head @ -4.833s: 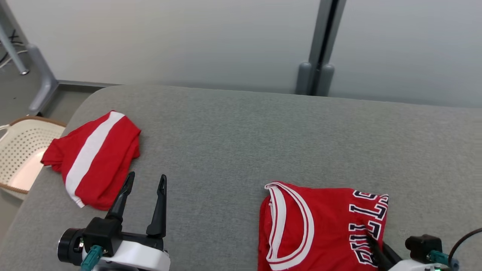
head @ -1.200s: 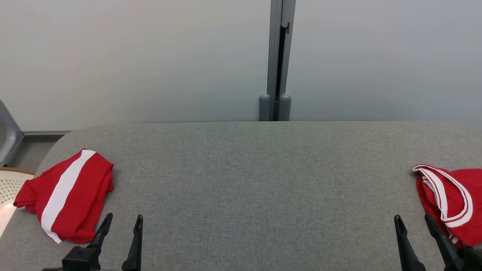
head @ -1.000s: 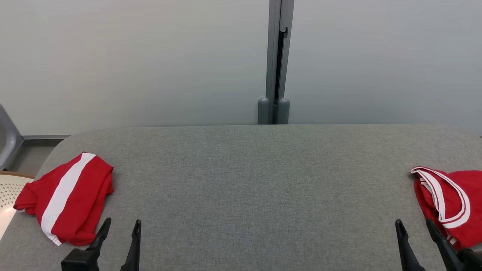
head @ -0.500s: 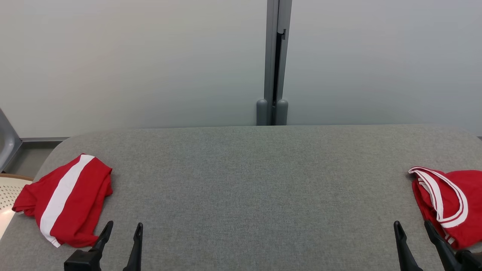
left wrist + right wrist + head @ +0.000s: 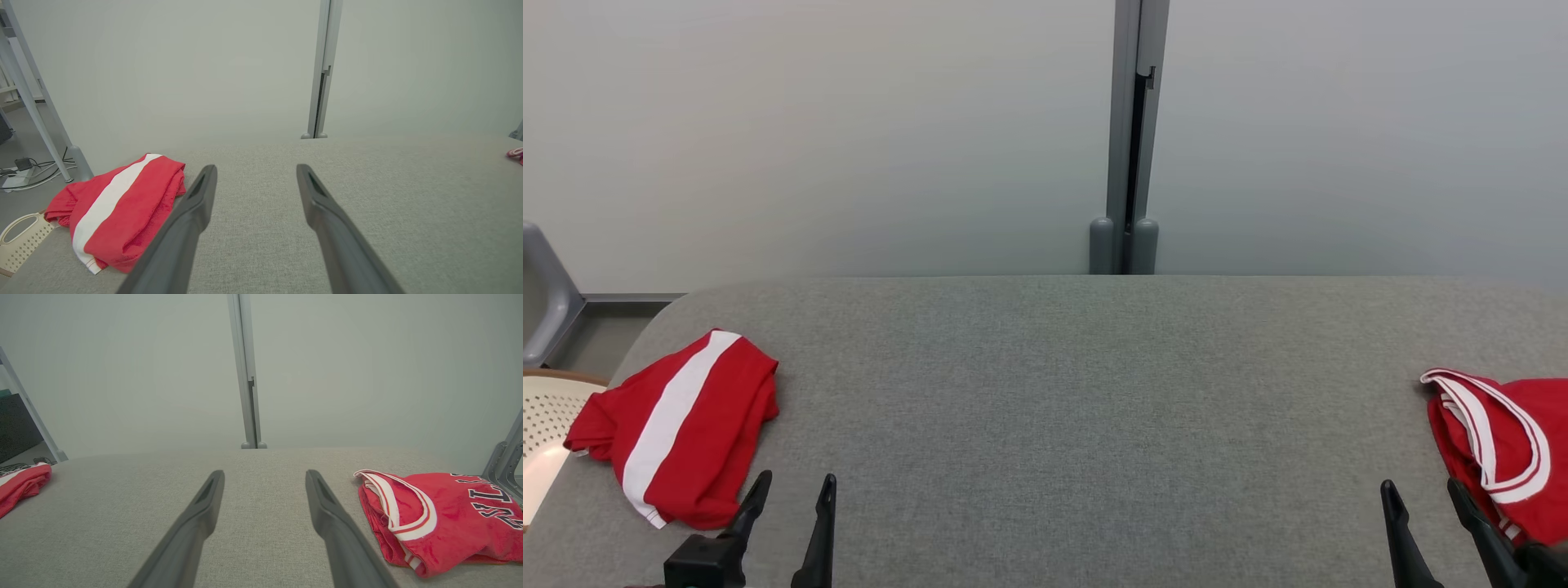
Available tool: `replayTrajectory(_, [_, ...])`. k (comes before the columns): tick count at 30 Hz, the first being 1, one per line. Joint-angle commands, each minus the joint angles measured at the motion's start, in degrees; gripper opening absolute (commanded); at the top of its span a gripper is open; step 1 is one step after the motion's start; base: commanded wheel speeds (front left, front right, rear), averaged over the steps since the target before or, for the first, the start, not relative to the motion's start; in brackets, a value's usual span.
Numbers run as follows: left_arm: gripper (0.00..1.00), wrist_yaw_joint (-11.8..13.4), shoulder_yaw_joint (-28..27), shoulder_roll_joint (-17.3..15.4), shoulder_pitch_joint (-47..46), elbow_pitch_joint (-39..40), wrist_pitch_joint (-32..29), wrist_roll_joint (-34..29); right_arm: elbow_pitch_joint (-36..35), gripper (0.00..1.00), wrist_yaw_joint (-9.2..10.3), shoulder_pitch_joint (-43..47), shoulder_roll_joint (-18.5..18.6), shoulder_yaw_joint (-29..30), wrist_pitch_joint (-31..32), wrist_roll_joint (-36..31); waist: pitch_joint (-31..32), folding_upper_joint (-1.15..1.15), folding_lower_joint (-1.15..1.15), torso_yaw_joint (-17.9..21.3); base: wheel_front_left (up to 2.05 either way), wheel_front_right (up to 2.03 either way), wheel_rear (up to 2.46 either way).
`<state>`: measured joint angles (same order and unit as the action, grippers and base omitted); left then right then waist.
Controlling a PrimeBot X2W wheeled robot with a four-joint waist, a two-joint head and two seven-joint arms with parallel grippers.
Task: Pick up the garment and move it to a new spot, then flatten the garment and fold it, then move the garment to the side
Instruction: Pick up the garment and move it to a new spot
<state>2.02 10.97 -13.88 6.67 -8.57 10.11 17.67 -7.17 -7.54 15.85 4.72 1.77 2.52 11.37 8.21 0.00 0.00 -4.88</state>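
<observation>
Garment [image 5: 1503,441]: red, folded, white-trimmed, on grey woven worktop [image 5: 1078,392] | left hand [image 5: 796,478]: spread, empty | right hand [image 5: 1419,486]: spread, empty

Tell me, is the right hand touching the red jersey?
Apart. The right wrist view shows grey padding between the right hand and the red jersey.

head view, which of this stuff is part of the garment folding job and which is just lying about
Job: red lettered jersey, right; red white-striped garment, left; grey padded surface under them; left gripper and right gripper, both open, empty.
Lying about: perforated basket off the left end; grey partition post.
</observation>
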Motion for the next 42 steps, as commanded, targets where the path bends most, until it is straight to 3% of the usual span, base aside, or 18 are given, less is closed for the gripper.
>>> replayTrajectory(1, [1.0, 0.1, -0.3, -0.3, -0.8, -0.1, 0.3, 0.0, -0.4, 1.0, 0.1, 0.3, 0.0, 0.1, 0.2, -0.1, 0.0, 0.0, 0.0, -0.5, 0.0, 0.0, 0.0])
replayTrajectory(19, [1.0, 1.0, -1.1, -1.0, -2.7, 0.8, 2.1, 0.8, -1.1, 1.0, 0.07, 0.3, 0.2, -1.7, 0.4, 1.1, 0.5, 0.0, 0.0, -17.9, 0.0, 0.0, 0.0])
replayTrajectory(28, [1.0, 2.6, -2.0, -1.3, -1.6, 3.0, 2.5, 1.1, 0.4, 1.0, 0.07, -2.5, 0.5, -3.4, -0.1, 1.1, -1.2, 0.0, 0.0, -19.8, 0.0, 0.0, 0.0])
replayTrajectory(42, [1.0, 2.9, -0.6, -1.0, -4.0, 2.4, 1.6, 0.6, 1.1, 1.0, 0.07, -2.4, 0.5, -3.2, -0.4, 1.6, -2.0, 0.0, 0.0, -20.5, 0.0, 0.0, 0.0])
